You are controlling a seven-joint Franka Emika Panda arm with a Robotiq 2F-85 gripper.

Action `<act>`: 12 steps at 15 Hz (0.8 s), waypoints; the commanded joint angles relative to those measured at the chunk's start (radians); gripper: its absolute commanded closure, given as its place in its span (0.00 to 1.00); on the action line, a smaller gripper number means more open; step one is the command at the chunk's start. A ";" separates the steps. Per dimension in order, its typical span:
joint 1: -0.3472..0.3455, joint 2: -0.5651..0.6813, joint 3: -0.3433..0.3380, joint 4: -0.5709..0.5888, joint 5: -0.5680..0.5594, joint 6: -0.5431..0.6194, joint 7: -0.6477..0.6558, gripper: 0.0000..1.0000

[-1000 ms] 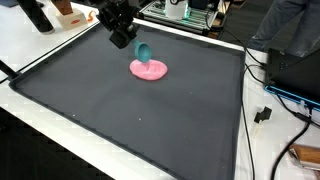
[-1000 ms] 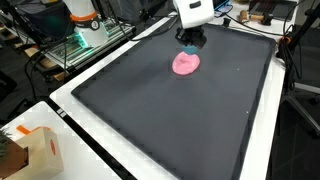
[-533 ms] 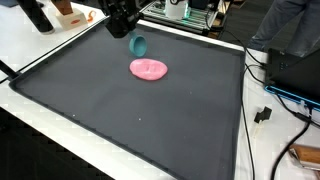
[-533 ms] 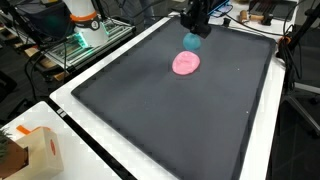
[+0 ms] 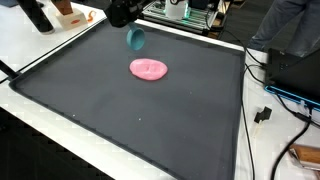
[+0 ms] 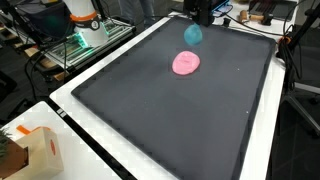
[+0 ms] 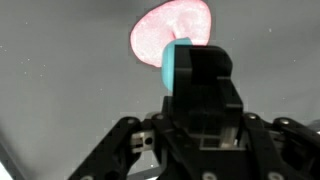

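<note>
My gripper (image 5: pixel 129 25) is shut on a small teal cup (image 5: pixel 136 39) and holds it in the air above the far part of the black mat (image 5: pixel 120 110). The cup also shows in an exterior view (image 6: pixel 192 34) and in the wrist view (image 7: pixel 176 63), between the black fingers. A pink blob (image 5: pixel 148 69) lies flat on the mat below and a little nearer than the cup. It shows in an exterior view (image 6: pixel 186 63) and in the wrist view (image 7: pixel 170 30), beyond the cup.
The mat lies on a white table (image 5: pixel 45 40). A cardboard box (image 6: pixel 35 150) stands at the table corner. Cables and a blue-lit device (image 5: pixel 295 95) sit beside the mat. Equipment racks (image 5: pixel 185 12) stand behind it.
My gripper has risen with the teal cup, lifting it off the pink blob and carrying it higher, toward the far edge of the mat. The blob has stayed in place.
</note>
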 commanded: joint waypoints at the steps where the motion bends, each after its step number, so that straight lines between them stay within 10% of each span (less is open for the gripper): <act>1: 0.018 -0.052 0.009 -0.041 -0.052 0.001 0.090 0.75; 12: 0.039 -0.083 0.036 -0.045 -0.086 -0.035 0.209 0.75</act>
